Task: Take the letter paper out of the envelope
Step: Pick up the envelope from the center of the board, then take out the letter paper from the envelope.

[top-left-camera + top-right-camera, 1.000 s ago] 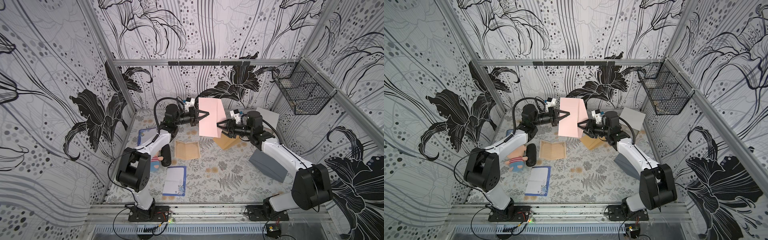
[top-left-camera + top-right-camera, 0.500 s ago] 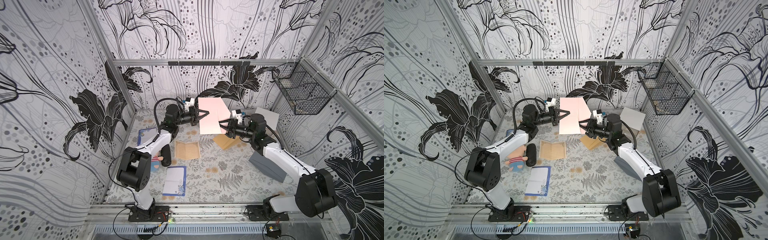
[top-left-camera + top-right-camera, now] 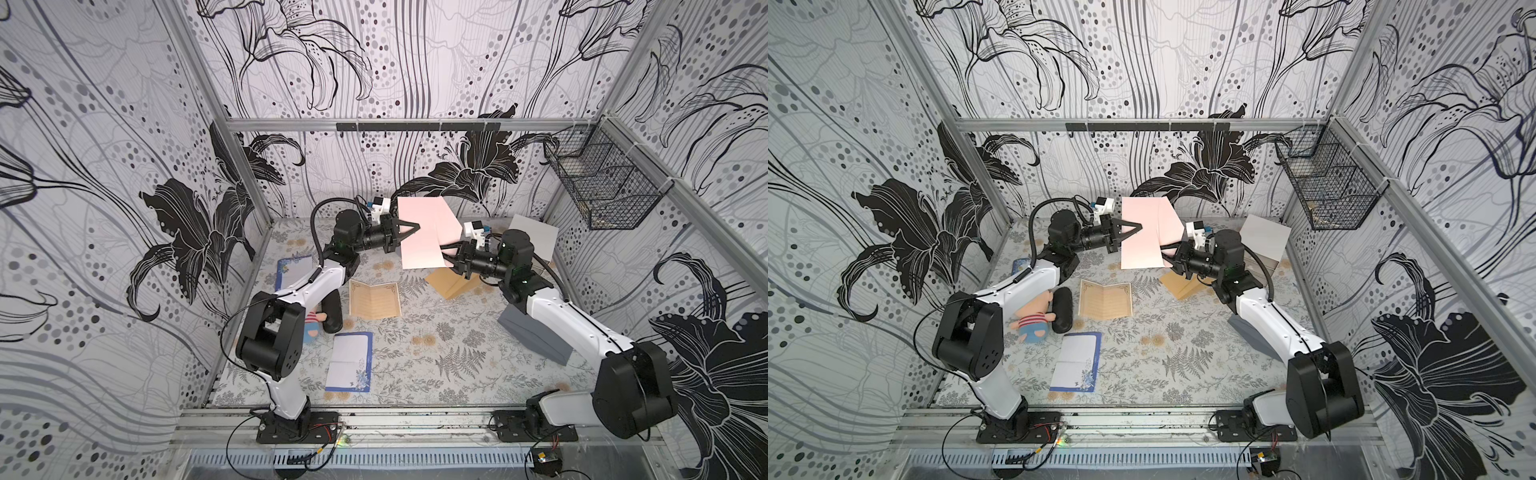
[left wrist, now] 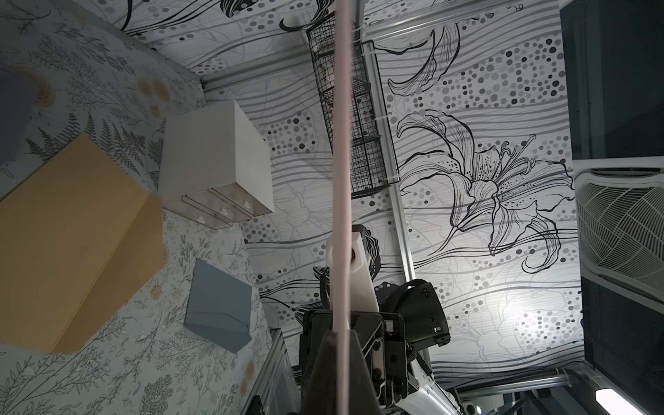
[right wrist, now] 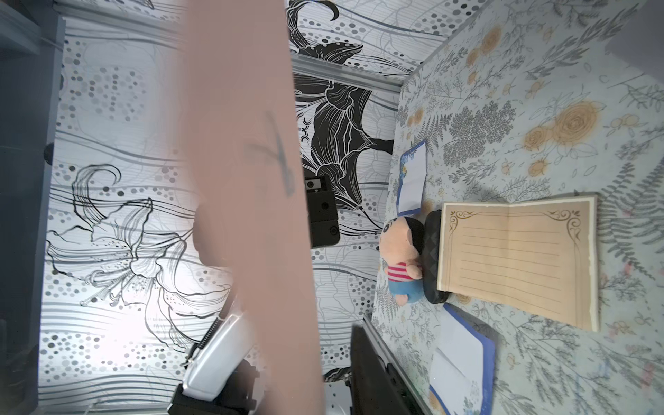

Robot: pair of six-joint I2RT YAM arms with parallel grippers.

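Pink envelope: up in the air over the far middle of the table, standing on edge. A flap-like panel spreads from its upper right. It hangs between the two arms, clear of everything lying below.
Left gripper: clamped tight on the envelope's left side, about halfway up. From its wrist camera the envelope runs edge-on straight out from between the closed fingers.
Right gripper: tips at the envelope's lower right edge, with a darker pink strip right at them. The jaws look narrow, but I cannot tell whether they have pinched anything. Its wrist camera is about a fifth filled by a blurred pink sheet, and a sliver of wall shows between that sheet and one black finger.
Letter paper: I cannot tell whether that darker strip is the paper or part of the envelope.
Below the right gripper: a brown envelope lies flat on the cloth.
Middle of the table: a tan lined sheet with a scrolled border lies open, just beside a black case and a plush doll.
Near side: a blue-bordered note sheet; a second blue-bordered sheet lies by the left arm.
Right side: a grey envelope lies partly under the right arm, and a white drawer box sits in the far corner.
Right wall: a wire basket.
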